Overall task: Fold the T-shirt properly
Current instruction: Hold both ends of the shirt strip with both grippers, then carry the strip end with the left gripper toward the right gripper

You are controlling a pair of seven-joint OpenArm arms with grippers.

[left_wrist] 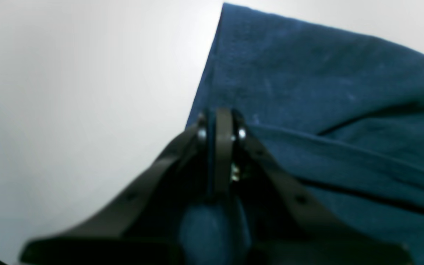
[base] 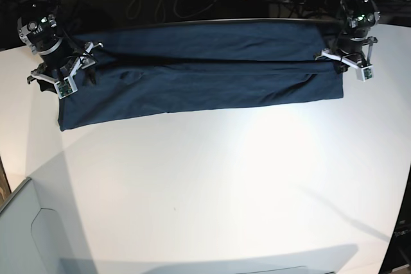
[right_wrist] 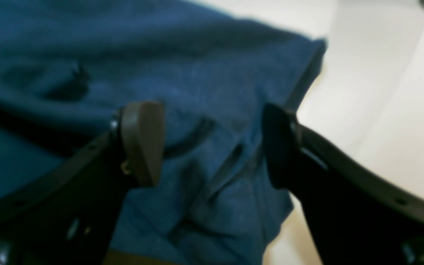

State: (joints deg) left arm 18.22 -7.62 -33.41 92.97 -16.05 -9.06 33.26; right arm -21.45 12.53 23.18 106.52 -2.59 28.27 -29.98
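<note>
I see T-shirt (base: pixel 199 72) stretched in a long band across table (base: pixel 212 184) | left gripper (left_wrist: pixel 221 127) clenched on its edge | right gripper (right_wrist: pixel 212 143) released, fabric between spread fingers (right_wrist: pixel 142 141)

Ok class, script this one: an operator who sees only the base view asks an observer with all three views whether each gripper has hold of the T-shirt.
Operator: Is the left gripper gripping?
Observer: Yes. The left gripper is shut on the T-shirt, pinching fabric by its side edge.
Operator: And the right one?
Observer: The right gripper is open, its jaws wide apart, with wrinkled fabric showing in the gap between them and nothing pinched.
</note>
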